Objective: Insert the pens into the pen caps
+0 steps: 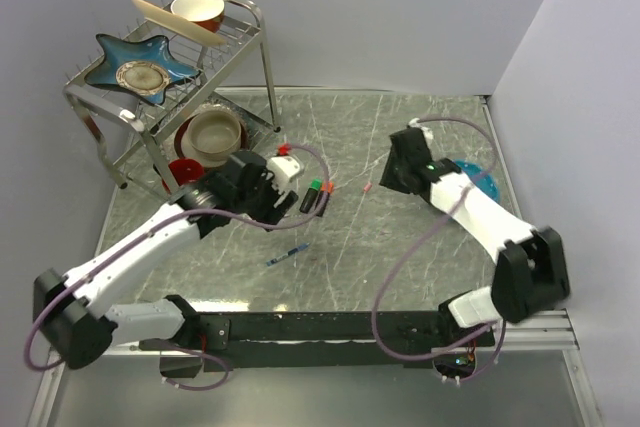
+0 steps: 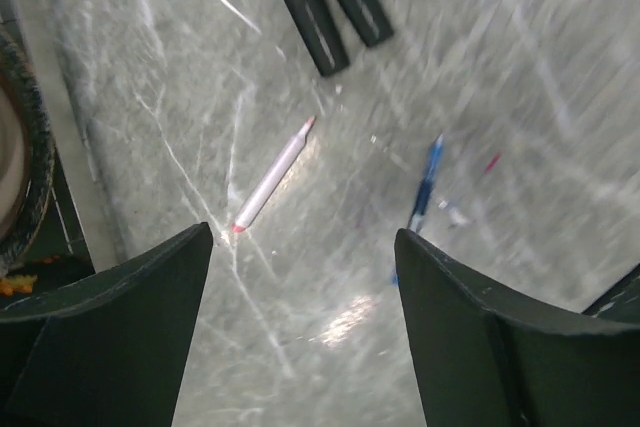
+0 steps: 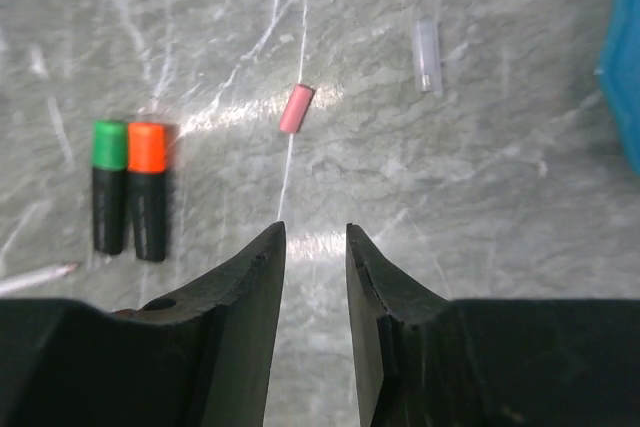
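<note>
Capped, green and orange: two stubby black highlighter markers, ahead of wide-open, empty left claw. Bare, nearer: thin white-pink stick pen, dark-blue ballpoint. Ahead of barely-open, empty right claw: loose pale pink cap.

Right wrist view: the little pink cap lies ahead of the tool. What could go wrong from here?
1. The small pink plastic cap lies loose on its side on the smooth grey marbled table. The right tool, jaws only narrowly apart, may nudge it rolling rather than grip it.
2. The thin white-pink stick pen lies flat. The open left tool could skid it toward the dark-blue ballpoint.
</note>
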Controlling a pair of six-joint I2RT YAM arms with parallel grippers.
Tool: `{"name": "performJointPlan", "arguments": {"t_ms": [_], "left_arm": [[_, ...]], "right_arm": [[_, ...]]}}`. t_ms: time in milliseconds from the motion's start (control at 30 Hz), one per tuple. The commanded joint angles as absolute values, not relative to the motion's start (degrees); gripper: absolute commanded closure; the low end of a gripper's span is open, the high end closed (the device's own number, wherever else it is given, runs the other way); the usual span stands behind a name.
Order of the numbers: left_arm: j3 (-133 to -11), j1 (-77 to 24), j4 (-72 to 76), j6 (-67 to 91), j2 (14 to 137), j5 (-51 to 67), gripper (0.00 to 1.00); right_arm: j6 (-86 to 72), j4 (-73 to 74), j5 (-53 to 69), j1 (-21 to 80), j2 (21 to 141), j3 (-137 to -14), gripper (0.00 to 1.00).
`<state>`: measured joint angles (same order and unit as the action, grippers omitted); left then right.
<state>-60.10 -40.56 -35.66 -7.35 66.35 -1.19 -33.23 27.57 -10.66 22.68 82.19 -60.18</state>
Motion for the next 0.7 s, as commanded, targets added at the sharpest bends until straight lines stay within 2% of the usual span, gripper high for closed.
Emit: {"name": "performJointPlan", "arguments": {"t_ms": [0,67,233,367,667], "left_arm": [[-64.15,-40.87,-38.84,-20.72,74.67,1.4,0.25],[-65.04,-40.87,-39.37,-22.58,77.94,2.81,0.27],[-66.44,-40.17,-38.67,-25.84,87.61,-4.3,0.32],[-67.85,-37.27,-37.54,-26.54,93.24,-2.29,0.35],[-65.65,-33.22,-31.55,-27.69,99.75,0.52,0.38]], "right_arm": [[-27.25,20.75,-6.27,20.14,71.91,-52.94,0.62],[-27.07,17.6,-2.22,16.88,66.46,-50.46,0.62],[-27.59,16.26,4.72,15.91,57.5,-47.64,0.62],[-29.88,14.07,8.07,15.91,52.22,-45.71,0.61],[-29.44,16.52,6.86,16.0,45.71,-46.93,0.6]]}}
